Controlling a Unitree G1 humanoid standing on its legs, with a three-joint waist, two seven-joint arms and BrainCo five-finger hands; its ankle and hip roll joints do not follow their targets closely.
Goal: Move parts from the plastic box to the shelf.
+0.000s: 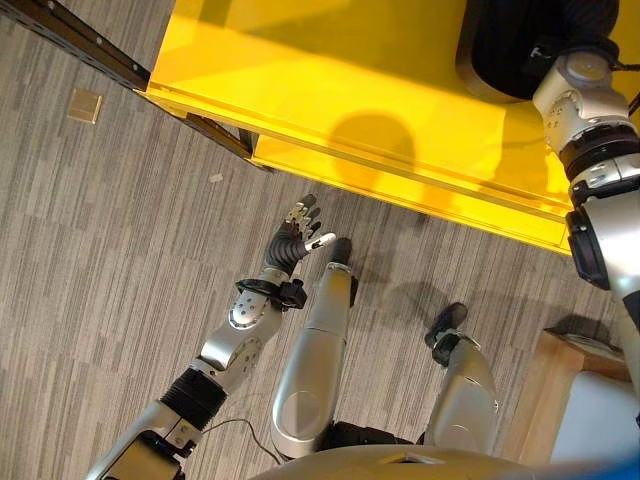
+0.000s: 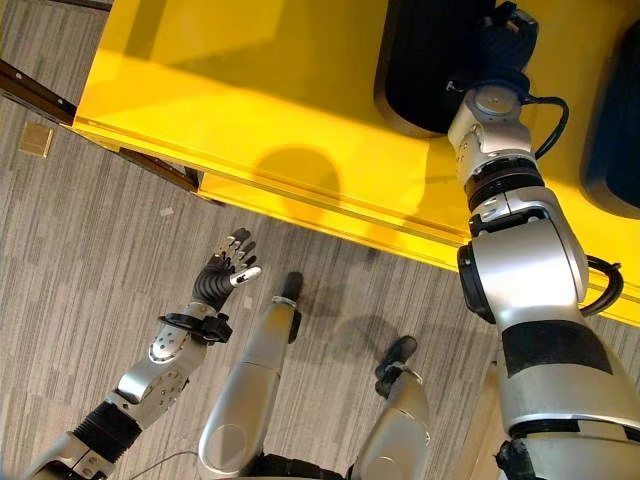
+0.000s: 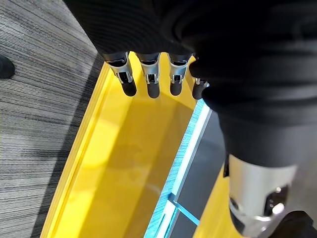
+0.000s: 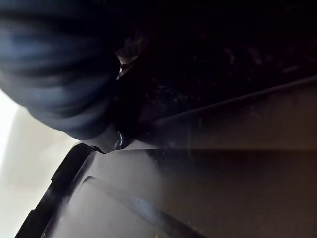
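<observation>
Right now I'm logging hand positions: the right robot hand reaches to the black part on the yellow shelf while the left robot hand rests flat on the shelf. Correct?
Not quite. The left robot hand hangs open over the carpet, off the yellow shelf, as the left eye view shows. The right robot hand does reach to the black part.

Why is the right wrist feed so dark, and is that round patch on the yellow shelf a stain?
Right wrist view: the camera sits close against the black part, so little light enters. Right eye view: the round patch on the yellow shelf looks like a soft-edged shadow rather than a stain.
</observation>
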